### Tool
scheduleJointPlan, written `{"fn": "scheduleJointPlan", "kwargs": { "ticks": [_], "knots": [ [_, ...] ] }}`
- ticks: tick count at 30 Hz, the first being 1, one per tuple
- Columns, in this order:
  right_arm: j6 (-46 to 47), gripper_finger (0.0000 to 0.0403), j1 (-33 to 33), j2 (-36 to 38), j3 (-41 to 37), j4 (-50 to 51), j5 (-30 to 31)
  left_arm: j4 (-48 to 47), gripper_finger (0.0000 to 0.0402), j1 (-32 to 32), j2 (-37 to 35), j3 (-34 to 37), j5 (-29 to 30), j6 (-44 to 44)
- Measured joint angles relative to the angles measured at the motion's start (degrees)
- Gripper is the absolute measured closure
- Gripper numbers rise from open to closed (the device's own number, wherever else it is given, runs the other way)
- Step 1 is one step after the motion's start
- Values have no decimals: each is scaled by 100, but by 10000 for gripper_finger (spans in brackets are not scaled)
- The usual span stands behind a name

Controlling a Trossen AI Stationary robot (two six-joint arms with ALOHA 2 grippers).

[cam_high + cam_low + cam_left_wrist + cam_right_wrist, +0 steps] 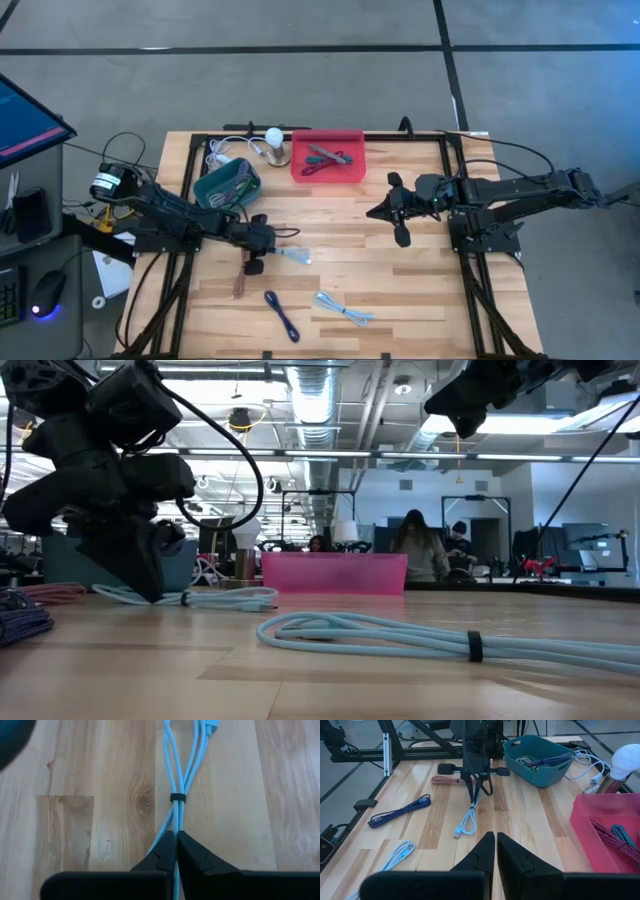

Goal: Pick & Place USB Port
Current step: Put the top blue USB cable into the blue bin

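Observation:
A light blue USB cable, bundled with a black tie, lies on the wooden table left of centre, its plug at the far end from my left gripper. My left gripper is shut on the bundle and slants down onto it. My right gripper hangs shut above the table's right half, touching nothing. At the back stand a teal bin and a red bin, both with cables inside. My left gripper pinches the bundle's strands between its two fingers, just short of the black tie, at the end away from the plug. The fingers come slanting down from the table's left and point along the cable. The cable lies flat on the table.
A second light blue cable, a dark blue cable and a reddish cable lie on the near half of the table. A lamp with a white bulb stands between the bins. People show in the room behind.

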State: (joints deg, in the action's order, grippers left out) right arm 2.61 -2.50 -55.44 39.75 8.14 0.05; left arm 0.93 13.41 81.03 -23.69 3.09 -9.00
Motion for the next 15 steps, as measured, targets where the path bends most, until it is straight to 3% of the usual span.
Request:
{"fn": "scheduleJointPlan", "kwargs": {
  "ticks": [6,15],
  "knots": [
    [0,391,0,0,0,28,0,212,396,4,-161,18,100,-159],
    [-2,391,0,0,0,109,0,103,397,1,-1174,-35,931,-144]
  ]
}}
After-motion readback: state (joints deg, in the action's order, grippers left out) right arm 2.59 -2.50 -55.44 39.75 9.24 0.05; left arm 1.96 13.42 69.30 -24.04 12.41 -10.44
